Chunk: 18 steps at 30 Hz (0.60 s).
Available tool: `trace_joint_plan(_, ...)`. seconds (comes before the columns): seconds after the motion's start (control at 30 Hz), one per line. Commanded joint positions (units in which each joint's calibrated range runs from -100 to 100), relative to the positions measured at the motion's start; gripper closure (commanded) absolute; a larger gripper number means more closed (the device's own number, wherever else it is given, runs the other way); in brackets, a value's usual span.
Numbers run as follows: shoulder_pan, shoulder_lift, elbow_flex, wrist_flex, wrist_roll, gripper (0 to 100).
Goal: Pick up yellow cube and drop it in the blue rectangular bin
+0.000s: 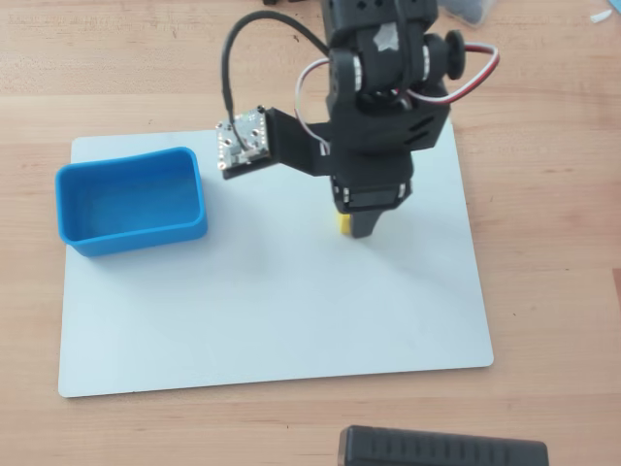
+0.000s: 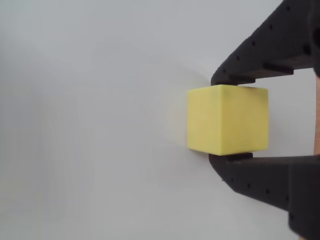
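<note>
Two black fingers of the printed plastic gripper [image 2: 225, 119] stood on either side of the small bright-yellow matte cube [image 2: 227, 119] in the wrist view, one fingertip touching its upper face and the other its lower face, so the tool was pinched on the cube rather than spread wide or pressed empty. The cube sat between the tips near their ends, its faces square to them, over the pale white rectangular mat [image 2: 100, 125]. Whether it rested on the mat or was a little raised could not be told from either picture.

In the overhead view only a sliver of the cube [image 1: 343, 222] showed beneath the black arm [image 1: 374, 126], near the middle of the mat [image 1: 272, 320], which lay on a light wooden table [image 1: 543, 291].

The relation that mattered was sideways — the shallow bright-blue plastic rectangular bin [image 1: 130, 237] lay well apart to the left of the gripper [image 1: 351, 225] in the overhead view, at the mat's left edge, its long axis running roughly left to right and its opening clear. Judging from this, the grasp step looked done or nearly so, and the coming move would call for a lift high enough to clear the bin's near wall, then a swing leftward — any slack in the pinch risked the cube slipping out on the way.
</note>
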State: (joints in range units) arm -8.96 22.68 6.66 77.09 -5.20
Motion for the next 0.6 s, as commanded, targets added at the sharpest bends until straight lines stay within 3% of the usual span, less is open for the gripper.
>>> trace_joint_plan(0.0, 2.7, -11.2, -6.0, 3.8, -0.3, 95)
trace_joint_plan(0.57, 10.5, -22.9, -29.9, 21.7, 1.1, 96)
